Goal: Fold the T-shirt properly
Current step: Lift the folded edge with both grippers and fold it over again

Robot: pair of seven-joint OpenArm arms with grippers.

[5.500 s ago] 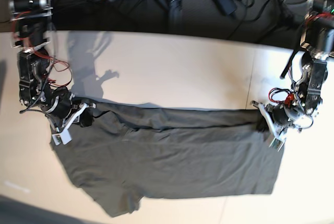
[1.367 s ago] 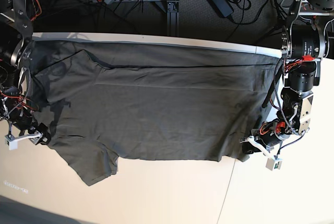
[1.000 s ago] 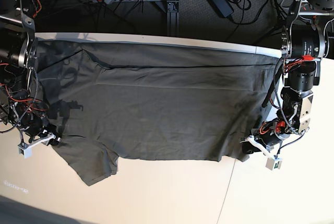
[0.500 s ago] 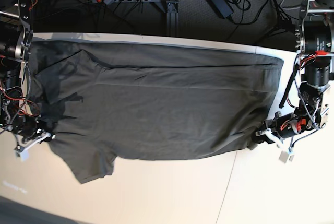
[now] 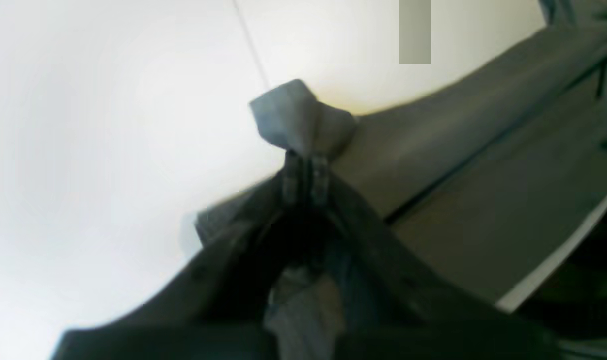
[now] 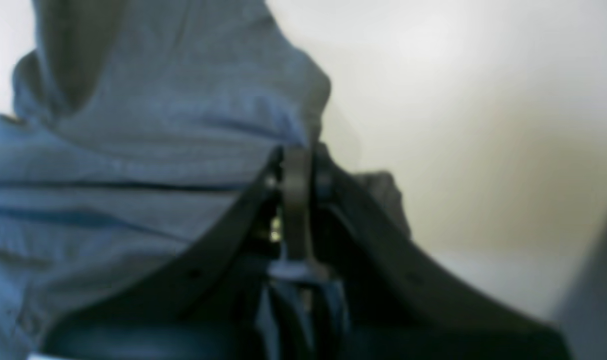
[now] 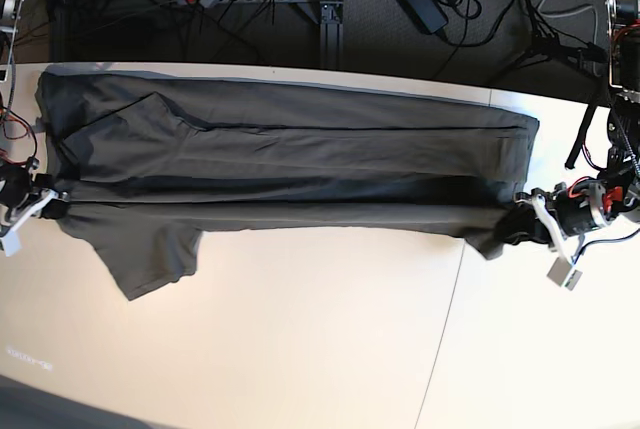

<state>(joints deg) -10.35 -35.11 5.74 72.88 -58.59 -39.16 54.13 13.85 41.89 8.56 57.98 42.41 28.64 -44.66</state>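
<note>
The T-shirt [image 7: 290,154] lay stretched in a long band across the far half of the pale worktop [image 7: 330,349], running from nine o'clock to three o'clock in the base view, with its far edge close to the worktop's back rim. One sleeve [image 7: 145,254] hung out of the band toward seven o'clock, flat on the surface. The near edge of the cloth was pulled taut between the two arms and looked raised, throwing a dark shadow beneath it.

The left gripper [image 7: 528,227], at three o'clock, had its fingers closed tight on a bunched corner of the fabric; in the left wrist view a small tuft of cloth [image 5: 301,120] stood up just past the pinched tips. The right gripper [image 7: 42,207], at nine o'clock, was likewise clamped on the shirt's edge, the fabric [image 6: 158,125] draped over and around its tips in the blurred right wrist view.

As a judgement, the work stood at an early lengthwise fold: the near edge was gripped at both ends and seemed ready to be carried over the body. That fold was not yet laid down, the loose sleeve was not tucked in, and the crosswise folds that would make a compact packet all remained.
</note>
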